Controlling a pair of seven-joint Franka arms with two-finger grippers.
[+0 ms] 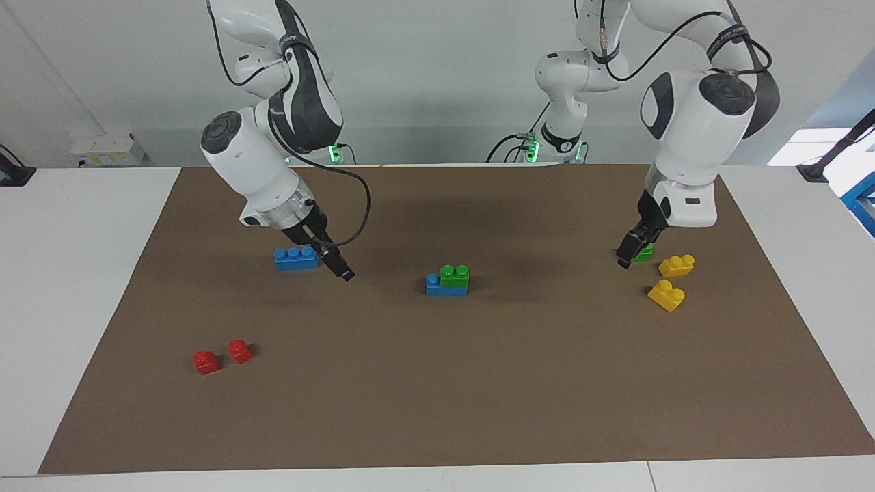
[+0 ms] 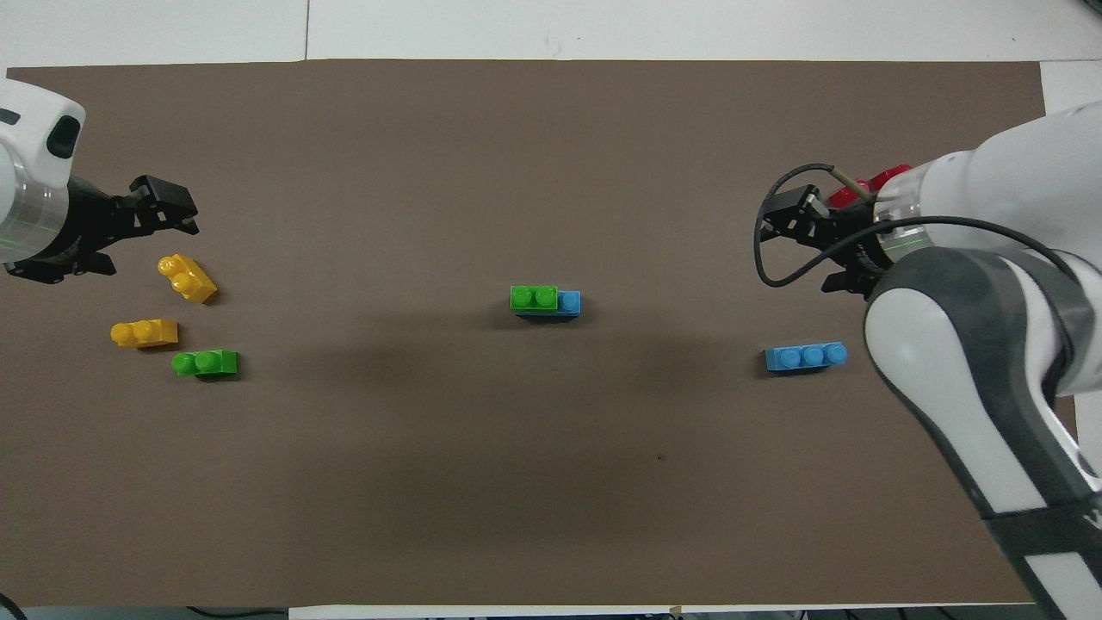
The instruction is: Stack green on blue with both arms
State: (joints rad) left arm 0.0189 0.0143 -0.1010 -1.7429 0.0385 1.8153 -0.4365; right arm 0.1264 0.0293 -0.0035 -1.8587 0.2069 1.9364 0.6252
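In the middle of the brown mat a green brick [image 1: 454, 275] [image 2: 534, 297] sits on a blue brick [image 1: 436, 287] [image 2: 569, 302], leaving one blue stud bare at the right arm's end. Neither gripper touches this stack. My right gripper [image 1: 344, 272] [image 2: 792, 226] hangs open and empty over the mat beside a second blue brick [image 1: 296, 258] [image 2: 806, 356]. My left gripper [image 1: 624, 260] [image 2: 176, 208] hangs open and empty by a second green brick [image 1: 644, 255] [image 2: 205, 362], which it partly hides in the facing view.
Two yellow bricks [image 1: 677, 265] [image 1: 666, 295] [image 2: 144, 332] [image 2: 187, 278] lie by the lone green brick at the left arm's end. Two red bricks [image 1: 206, 362] [image 1: 239, 350] lie at the right arm's end, farther from the robots, partly hidden under the right arm in the overhead view.
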